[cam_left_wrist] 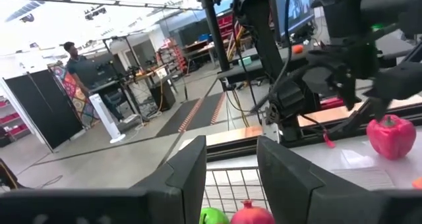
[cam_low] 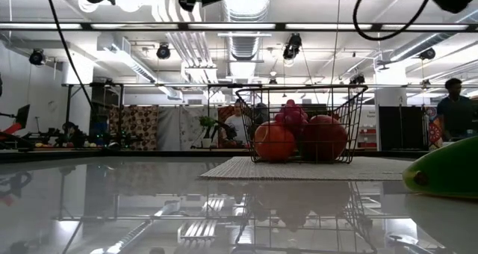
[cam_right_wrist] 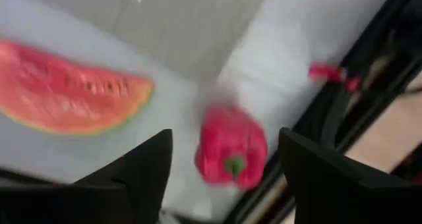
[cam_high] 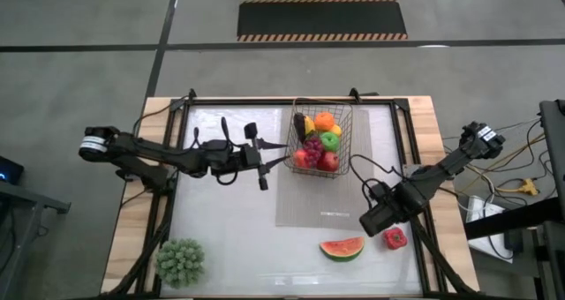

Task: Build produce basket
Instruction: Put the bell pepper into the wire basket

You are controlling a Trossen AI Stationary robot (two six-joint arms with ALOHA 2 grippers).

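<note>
Seen from above: black wire-mesh basket (cam_high: 321, 141) at about 12 o'clock from the worktop (cam_high: 229, 221) centre, resting on the far end of a flat grey mat (cam_high: 305, 203). Inside the basket, produce piled together: an orange (cam_high: 325, 120), a green apple (cam_high: 329, 140), purple grapes (cam_high: 312, 147), two red apples (cam_high: 303, 158) at the near side, a dark eggplant (cam_high: 302, 123) at the far left corner. Left pincer (cam_high: 258, 155) held just beside the basket's left wall, at 9 o'clock from it, fingers (cam_left_wrist: 188, 178) parted by a narrow gap with nothing between them; in the left wrist view the basket rim and a green and a red fruit showing just beyond the gap. Right pincer (cam_high: 374, 221) above the near right part of the worktop, at about 4 o'clock from the centre, fingers (cam_right_wrist: 142, 168) spread wide and pinching nothing. Red pepper (cam_high: 395, 238) lying on the worktop just beside this pincer, at 4 o'clock from it; in the right wrist view the pepper (cam_right_wrist: 232, 147) between the two fingers but apart from both. Watermelon slice (cam_high: 342, 248) flat on the worktop at 8 o'clock from the right pincer, near the pepper, not touching it. Green spiky ball-shaped plant (cam_high: 181, 261) at the near left corner, at 7 o'clock, well apart from everything else. In the low view, the basket (cam_low: 302, 127) with red fruit standing on the mat.
</note>
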